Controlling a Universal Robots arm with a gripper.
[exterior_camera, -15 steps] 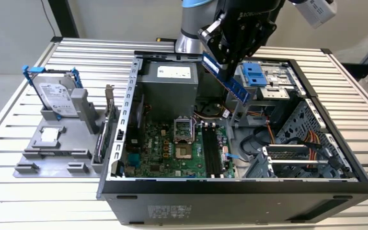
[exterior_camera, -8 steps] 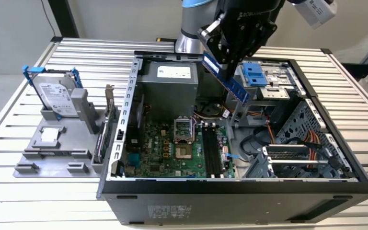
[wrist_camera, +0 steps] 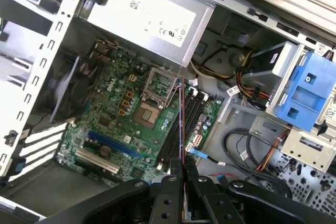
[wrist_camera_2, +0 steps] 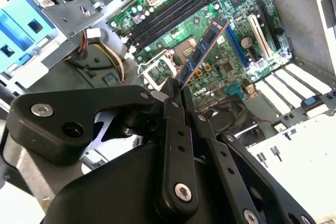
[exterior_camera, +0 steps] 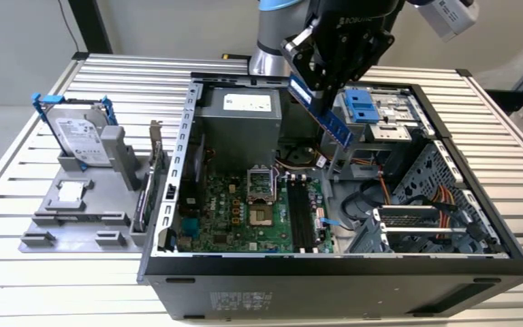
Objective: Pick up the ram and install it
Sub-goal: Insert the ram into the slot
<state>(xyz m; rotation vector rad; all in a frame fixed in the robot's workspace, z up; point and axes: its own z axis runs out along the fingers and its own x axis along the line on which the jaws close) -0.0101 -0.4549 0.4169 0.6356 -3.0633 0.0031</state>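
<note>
The ram (exterior_camera: 328,119) is one long, narrow blue circuit-board stick with a row of small dark chips along its face (in the first wrist view the ram (wrist_camera: 181,124) appears edge-on, as a thin line). It hangs tilted in the upper middle of the exterior view, above the one open computer case (exterior_camera: 334,276) and clear of its green motherboard (exterior_camera: 234,218). The single black end effector (exterior_camera: 309,85) pinches the stick near its middle, and at the frame's left one hard drive (exterior_camera: 80,139) with blue handles stands in one grey holder (exterior_camera: 71,228) on the slatted table (exterior_camera: 43,286).
</note>
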